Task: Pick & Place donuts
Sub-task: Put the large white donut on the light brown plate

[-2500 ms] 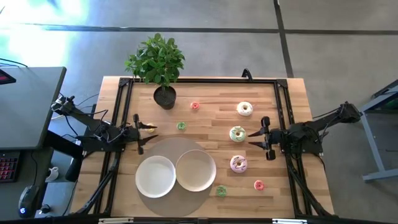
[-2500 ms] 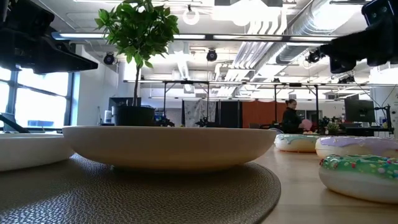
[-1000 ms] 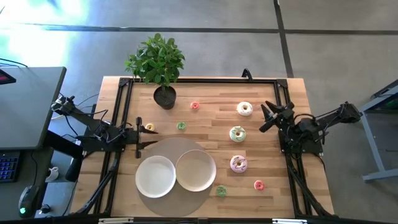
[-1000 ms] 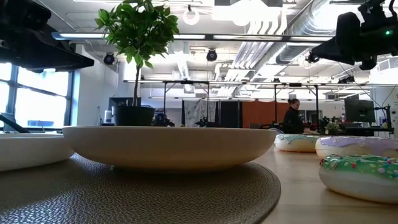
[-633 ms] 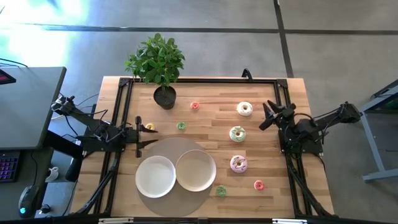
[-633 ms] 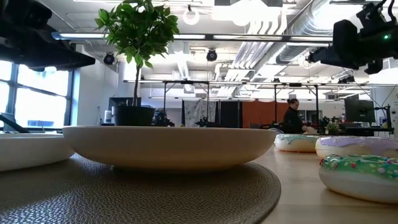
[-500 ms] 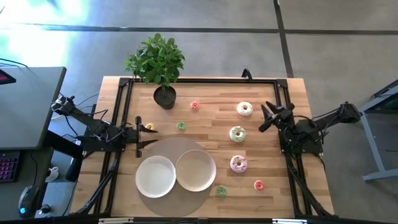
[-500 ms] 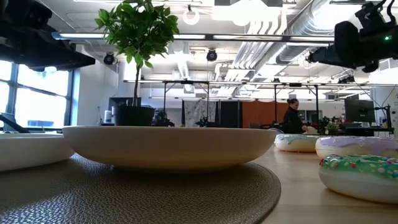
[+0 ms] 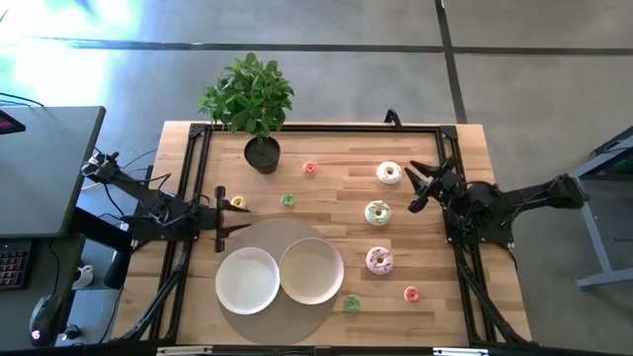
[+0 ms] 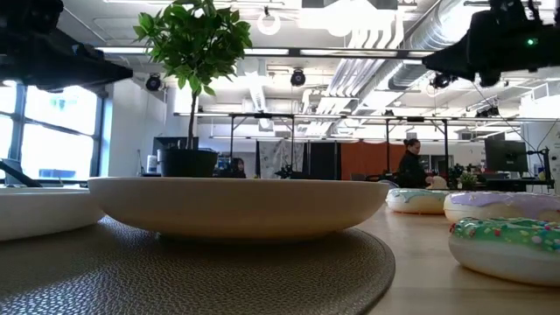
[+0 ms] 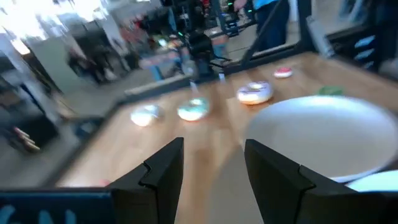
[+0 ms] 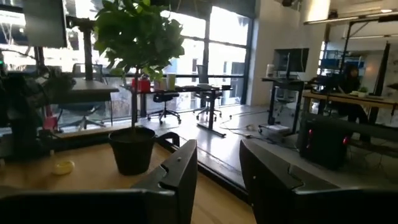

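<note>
We see the surface [image 9: 326, 158], then the round mat [image 9: 282, 326] at 6 o'clock carrying two plates [image 9: 248, 280], both bare. Plant [image 9: 249, 99] at 11.

Donuts all sit on wood, none placed yet: cream donut [image 9: 390, 173], green donut [image 9: 378, 213] and pink donut [image 9: 380, 260] run in a line down the 3 o'clock side. Tiny ones are scattered: red [image 9: 310, 168], green [image 9: 288, 200], yellow [image 9: 237, 202], plus green [image 9: 351, 304] and red [image 9: 411, 294] near 5.

Right pincer [image 9: 419, 187] hangs between cream and green, fingers slightly parted, holding nothing. Left pincer [image 9: 220, 216] waits at 9, parted, holding nothing.

We judge the donuts light, rigid, glossy, likely slippery. Best to grip across the ring's outer rim.
</note>
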You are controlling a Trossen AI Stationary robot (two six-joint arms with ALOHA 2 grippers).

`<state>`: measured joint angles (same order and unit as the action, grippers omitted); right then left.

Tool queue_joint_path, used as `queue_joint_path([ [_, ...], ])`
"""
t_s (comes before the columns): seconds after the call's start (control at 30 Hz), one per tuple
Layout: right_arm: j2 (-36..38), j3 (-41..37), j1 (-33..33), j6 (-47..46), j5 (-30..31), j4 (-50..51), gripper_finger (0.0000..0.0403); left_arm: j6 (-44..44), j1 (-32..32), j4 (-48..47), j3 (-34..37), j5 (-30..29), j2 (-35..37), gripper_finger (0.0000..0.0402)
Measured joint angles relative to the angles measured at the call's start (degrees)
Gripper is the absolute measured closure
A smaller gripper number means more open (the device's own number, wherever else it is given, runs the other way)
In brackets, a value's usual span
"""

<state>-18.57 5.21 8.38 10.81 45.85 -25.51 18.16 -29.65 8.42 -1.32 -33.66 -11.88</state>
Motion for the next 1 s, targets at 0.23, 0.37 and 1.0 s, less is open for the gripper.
queue_joint_path([
  [0.23, -10.32, 10.7, -7.17, -15.11, -11.25, 28.98, 0.0285, 9.03, 0.02, 22.77, -0.02, -15.01, 0.02, 0.0234],
  [0.37, -18.94, 12.32, -11.0, -24.21, -14.62, 37.28, 0.0284, 9.06, 0.02, 25.74, -1.68, -16.88, -0.04, 0.0234],
  [1.0, -47.83, 12.29, -33.01, -20.92, -31.14, 22.77, 0.0283, 9.06, 0.02, 26.12, -2.8, -16.4, 0.0, 0.0234],
])
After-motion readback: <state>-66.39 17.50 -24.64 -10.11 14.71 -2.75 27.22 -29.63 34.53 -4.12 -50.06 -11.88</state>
